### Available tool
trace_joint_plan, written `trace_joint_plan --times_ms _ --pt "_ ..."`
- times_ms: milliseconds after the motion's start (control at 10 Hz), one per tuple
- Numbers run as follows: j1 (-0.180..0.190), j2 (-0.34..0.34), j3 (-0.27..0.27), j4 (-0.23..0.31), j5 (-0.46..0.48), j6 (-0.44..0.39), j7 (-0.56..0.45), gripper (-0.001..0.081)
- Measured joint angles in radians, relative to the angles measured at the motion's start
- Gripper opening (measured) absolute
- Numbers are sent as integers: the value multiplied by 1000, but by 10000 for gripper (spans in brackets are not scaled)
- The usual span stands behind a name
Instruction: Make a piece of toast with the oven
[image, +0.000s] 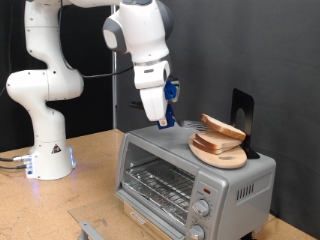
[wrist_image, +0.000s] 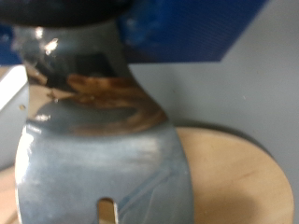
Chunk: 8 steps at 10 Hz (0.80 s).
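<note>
The silver toaster oven (image: 190, 180) stands on the table at the exterior view's lower right. Its glass door is open and a wire rack shows inside. A round wooden plate (image: 222, 157) on the oven's top carries a pile of bread slices (image: 217, 143). The top slice (image: 223, 127) lies tilted on the pile. My gripper (image: 163, 122) hangs above the oven's top, to the exterior view's left of the plate. It is shut on a metal spatula (wrist_image: 103, 149), whose blade (image: 193, 126) reaches the edge of the top slice. The wrist view shows the spatula close up over the plate (wrist_image: 234, 177).
The oven has two round knobs (image: 203, 208) and a red light (image: 204, 188) on its front right. A black stand (image: 243, 112) rises behind the plate. The white robot base (image: 48, 150) stands at the left. The grey handle of the oven's open door shows at the front.
</note>
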Motion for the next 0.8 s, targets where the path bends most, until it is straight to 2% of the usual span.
trace_joint_plan --times_ms 800 --pt "-1 42 14 13 -46 -3 41 264"
